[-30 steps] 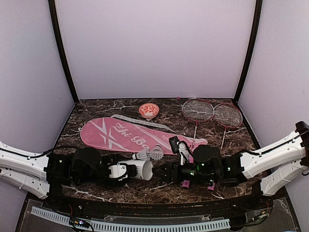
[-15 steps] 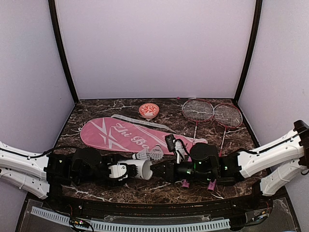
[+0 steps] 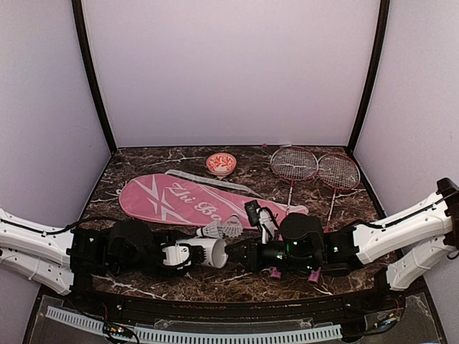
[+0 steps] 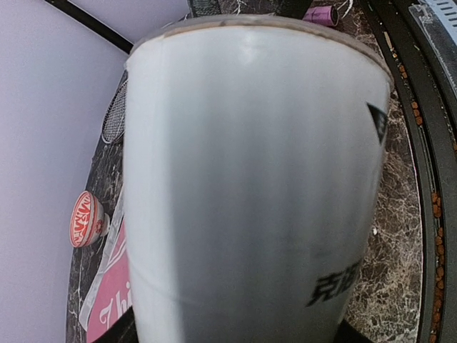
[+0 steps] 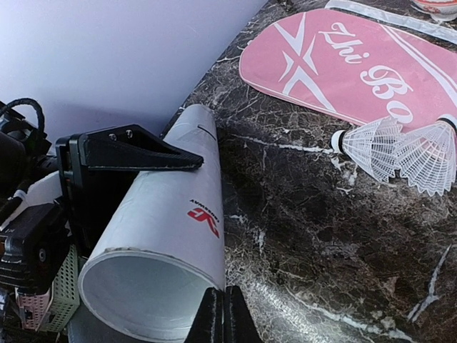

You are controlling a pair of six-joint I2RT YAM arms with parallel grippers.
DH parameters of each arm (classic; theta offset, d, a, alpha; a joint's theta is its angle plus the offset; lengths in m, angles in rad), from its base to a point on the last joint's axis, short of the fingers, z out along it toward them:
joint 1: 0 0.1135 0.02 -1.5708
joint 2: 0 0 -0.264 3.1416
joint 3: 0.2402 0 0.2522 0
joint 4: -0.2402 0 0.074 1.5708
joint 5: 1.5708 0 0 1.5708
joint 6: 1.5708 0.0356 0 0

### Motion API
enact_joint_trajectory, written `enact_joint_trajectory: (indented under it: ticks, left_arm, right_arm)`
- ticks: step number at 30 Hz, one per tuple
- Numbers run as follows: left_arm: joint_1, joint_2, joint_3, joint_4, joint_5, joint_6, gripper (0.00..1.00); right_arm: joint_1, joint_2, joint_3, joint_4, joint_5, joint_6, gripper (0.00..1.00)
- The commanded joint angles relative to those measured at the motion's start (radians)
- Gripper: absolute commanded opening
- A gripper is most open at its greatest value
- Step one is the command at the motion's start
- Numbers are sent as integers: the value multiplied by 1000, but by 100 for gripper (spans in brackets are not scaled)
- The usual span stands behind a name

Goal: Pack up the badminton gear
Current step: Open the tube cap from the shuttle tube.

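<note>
- Left jaws were clamped around the white tube (image 3: 209,251), one black finger (image 5: 136,150) lying across its upper side.
- Tube lay roughly level on the near side of the pink racket cover (image 3: 186,201). It was just off the cover's near edge, open mouth toward the right arm. Could not tell whether it touched the desk (image 3: 129,168).
- Left wrist view was almost filled by the tube wall (image 4: 250,179), black print showing at its lower right.
- Right jaws were clenched tight with nothing visible between them, tips right at the rim of the tube mouth (image 5: 164,236) on its cover side. Contact with the rim could not be told.
- Two shuttlecocks (image 3: 211,230) (image 3: 232,226) lay at the cover's near edge with feather skirts touching, the right one's cork toward the cover, the left one's pointing left along the edge.
- A strip of bare marble (image 5: 300,214) showed between the tube and the shuttlecocks.
- Two red rackets (image 3: 294,163) (image 3: 338,170) lay past the cover's right end with heads side by side near the back wall. Their shafts ran toward the near edge, and the pink handle ends (image 3: 276,272) (image 3: 313,276) poked out under the right arm.
- Patterned bowl (image 3: 221,164) stood behind the cover, apart from it, near the back wall.
- Right arm body covered the cover's right tip.
- Marble showed behind the cover's left half up to the wall.
</note>
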Motion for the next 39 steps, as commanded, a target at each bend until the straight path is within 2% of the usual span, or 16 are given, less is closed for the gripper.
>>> enact_joint_trajectory:
  ticks: [1,13,39]
  left_arm:
    - [-4,23,9,-10,-58,33,63]
    - [-4,83,19,-17,-146,41,64]
    - [-4,52,4,0,-168,42,64]
  right_arm:
    - [8,-24,23,-36,64,40,0]
    - [8,-69,-15,-103,154,100,0]
    - [5,-96,-23,-170,218,123,0]
